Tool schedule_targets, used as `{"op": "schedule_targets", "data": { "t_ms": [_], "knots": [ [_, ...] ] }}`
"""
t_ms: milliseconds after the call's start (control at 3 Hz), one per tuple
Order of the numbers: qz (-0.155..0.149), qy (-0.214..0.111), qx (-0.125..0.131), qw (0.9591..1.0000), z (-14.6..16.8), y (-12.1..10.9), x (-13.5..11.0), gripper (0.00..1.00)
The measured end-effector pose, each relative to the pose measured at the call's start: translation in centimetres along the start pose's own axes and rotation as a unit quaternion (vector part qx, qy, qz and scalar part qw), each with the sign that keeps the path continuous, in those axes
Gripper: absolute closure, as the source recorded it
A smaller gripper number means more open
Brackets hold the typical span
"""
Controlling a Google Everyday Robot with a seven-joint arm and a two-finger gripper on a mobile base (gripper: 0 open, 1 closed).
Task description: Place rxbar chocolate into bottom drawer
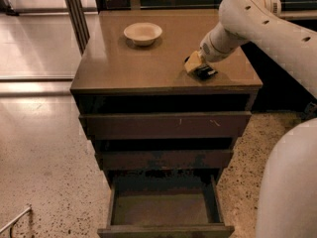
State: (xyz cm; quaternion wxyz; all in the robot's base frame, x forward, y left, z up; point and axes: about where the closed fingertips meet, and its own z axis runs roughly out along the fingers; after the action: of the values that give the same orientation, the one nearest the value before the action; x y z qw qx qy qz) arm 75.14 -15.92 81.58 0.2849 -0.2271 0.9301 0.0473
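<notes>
The rxbar chocolate (206,73), a small flat black bar, lies on the brown cabinet top (148,63) near its right front corner. My gripper (196,66) reaches down from the white arm at the upper right and sits right at the bar's left end, touching or nearly touching it. The bottom drawer (166,229) is the lowest of three and stands pulled out, with its tan-brown floor showing and nothing in it.
A cream round bowl (142,32) stands at the back left of the cabinet top. The two upper drawers (163,125) are slightly ajar. Speckled floor lies to the left. My white base (290,192) fills the lower right.
</notes>
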Motion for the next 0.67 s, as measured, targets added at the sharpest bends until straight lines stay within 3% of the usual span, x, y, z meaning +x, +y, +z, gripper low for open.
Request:
{"op": "schedule_targets", "data": {
  "t_ms": [333,667],
  "knots": [
    [0.000,0.000,0.000,1.0000,-0.44,-0.02,-0.29,1.00],
    [0.025,0.007,-0.019,0.9995,-0.40,-0.11,0.25,1.00]
  ]
}}
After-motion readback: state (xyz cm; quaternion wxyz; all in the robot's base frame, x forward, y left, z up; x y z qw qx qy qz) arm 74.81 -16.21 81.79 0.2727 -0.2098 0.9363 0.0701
